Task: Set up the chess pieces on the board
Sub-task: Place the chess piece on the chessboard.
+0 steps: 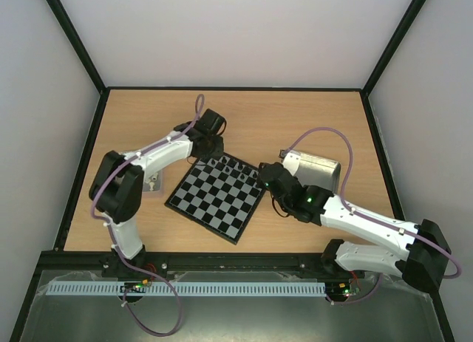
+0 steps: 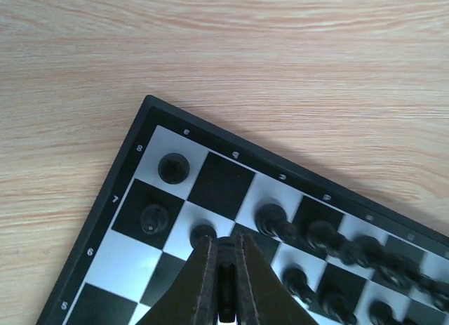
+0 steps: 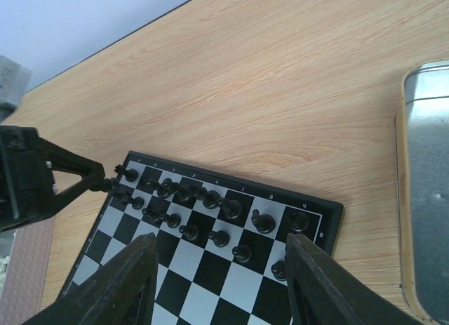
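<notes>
Two rows of black chess pieces (image 3: 210, 199) are ranked along the far edge of the chessboard (image 1: 214, 202), which is set skewed on the wooden table (image 1: 310, 120). Left gripper (image 2: 224, 242) is closed at one end of those rows, holding a black piece above the board to place it. Right gripper (image 3: 221, 244) is spread wide and empty over the other end, metal tray (image 3: 429, 199) alongside
</notes>
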Robot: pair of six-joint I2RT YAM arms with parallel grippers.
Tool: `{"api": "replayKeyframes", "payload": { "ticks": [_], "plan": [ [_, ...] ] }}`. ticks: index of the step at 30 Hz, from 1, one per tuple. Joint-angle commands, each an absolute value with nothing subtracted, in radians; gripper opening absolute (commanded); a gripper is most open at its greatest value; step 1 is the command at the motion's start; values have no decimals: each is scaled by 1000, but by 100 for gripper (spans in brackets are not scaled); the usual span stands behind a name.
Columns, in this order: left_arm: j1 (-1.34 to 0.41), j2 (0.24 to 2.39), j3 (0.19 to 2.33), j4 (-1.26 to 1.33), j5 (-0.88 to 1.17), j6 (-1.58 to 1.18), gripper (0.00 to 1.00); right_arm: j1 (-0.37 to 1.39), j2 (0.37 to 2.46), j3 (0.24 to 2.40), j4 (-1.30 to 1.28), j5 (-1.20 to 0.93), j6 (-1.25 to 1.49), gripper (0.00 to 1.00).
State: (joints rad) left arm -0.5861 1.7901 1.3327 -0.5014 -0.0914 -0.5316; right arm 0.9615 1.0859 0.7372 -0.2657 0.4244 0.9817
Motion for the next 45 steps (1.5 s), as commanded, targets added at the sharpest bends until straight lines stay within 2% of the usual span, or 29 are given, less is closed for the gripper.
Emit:
{"api": "replayKeyframes", "payload": {
  "ticks": [1,12,22,27,34,45],
  "plan": [
    [-588,1863,1410,-580,-150,-503,2,957,1056,709,-303,474,1005,49],
    [-587,2005,1522,-601,-158,-485,2,958,1053,686,-295,453,1012,49],
    [-587,2074,1533,-592,-169,-486,4,959,1051,677,-296,439,1015,49],
    [-586,2075,1536,-593,-164,-484,11,958,1051,676,-295,431,1019,49],
    [-584,2047,1554,-604,-149,-471,32,958,1048,679,-294,421,1020,49],
    [-582,1878,1578,-616,-92,-483,41,958,1078,680,-287,347,1001,48]
  ]
}}
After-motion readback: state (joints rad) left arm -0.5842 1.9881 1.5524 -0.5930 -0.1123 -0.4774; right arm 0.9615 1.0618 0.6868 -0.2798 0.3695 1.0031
